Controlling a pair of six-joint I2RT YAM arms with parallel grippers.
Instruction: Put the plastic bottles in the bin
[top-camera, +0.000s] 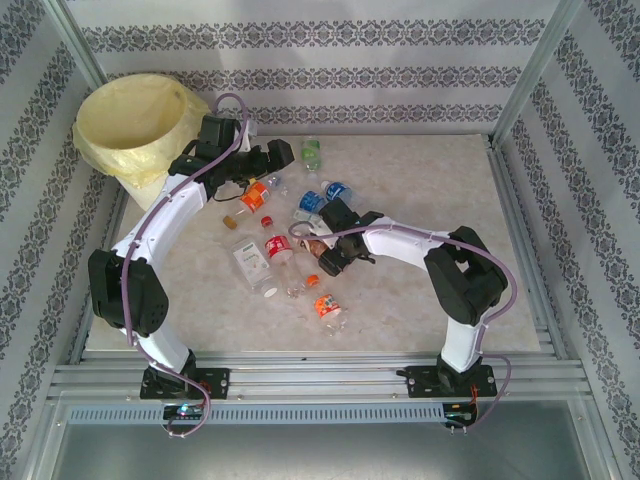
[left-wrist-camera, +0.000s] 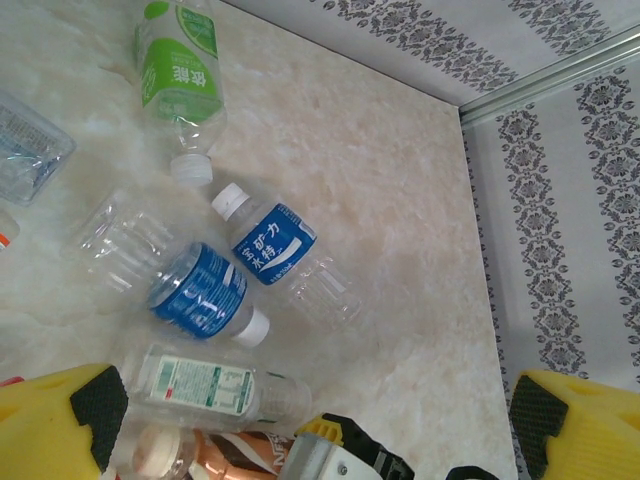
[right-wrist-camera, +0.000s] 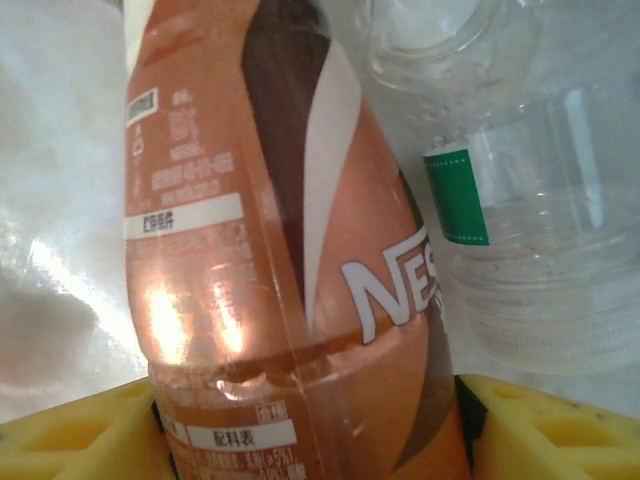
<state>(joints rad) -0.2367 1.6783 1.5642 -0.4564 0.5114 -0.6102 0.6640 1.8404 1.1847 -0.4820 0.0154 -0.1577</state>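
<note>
Right wrist shows my right gripper (right-wrist-camera: 310, 428) clamping the brown bottle (right-wrist-camera: 250, 250) at centre frame, while my left gripper (left-wrist-camera: 315, 415) hangs spread wide.

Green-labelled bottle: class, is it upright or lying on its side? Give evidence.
On its side: the green-labelled bottle lies flat on the table, its white cap pointing along the surface.

Pale marbled table (top-camera: 430, 180) — clear plastic bottles (top-camera: 327, 305) lie scattered across its middle.
</note>
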